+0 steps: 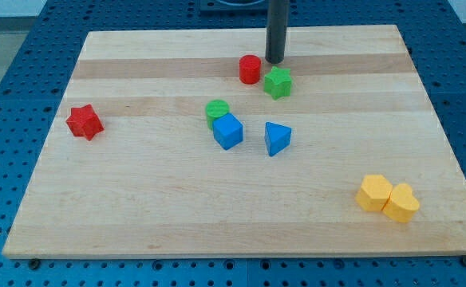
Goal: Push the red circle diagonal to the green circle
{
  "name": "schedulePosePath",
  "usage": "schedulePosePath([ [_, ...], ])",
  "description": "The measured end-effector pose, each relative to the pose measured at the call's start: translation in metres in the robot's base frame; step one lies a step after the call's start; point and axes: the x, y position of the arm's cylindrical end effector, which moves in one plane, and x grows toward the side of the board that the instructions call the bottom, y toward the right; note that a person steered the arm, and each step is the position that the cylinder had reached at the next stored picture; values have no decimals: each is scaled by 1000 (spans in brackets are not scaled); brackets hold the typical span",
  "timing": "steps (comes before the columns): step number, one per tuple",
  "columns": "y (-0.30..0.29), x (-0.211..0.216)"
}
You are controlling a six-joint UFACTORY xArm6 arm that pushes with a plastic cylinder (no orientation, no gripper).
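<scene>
Near the middle of the board's [137, 223] top edge, my tip [274, 61] stands just right of the red circle [250, 69] and just behind the green star [278, 82]. Towards the board's centre the green circle [217, 109] touches the blue cube [227, 131] before it, with the blue triangle [277, 138] to their right. The red star [84, 122] lies by the left edge, and the yellow hexagon [374, 193] and yellow heart [401, 202] touch near the bottom right corner

Nothing to read here, folks: no text, label, brand, number or sign shows anywhere on the bench [137, 207], on the coloured blocks or on the dark rod, and the blue perforated surface around the board is just as bare of writing
</scene>
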Motion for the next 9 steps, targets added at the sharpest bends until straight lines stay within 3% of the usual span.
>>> schedulePosePath([
  [2, -11, 32],
  [6, -80, 12],
  [8, -134, 40],
  [9, -134, 62],
])
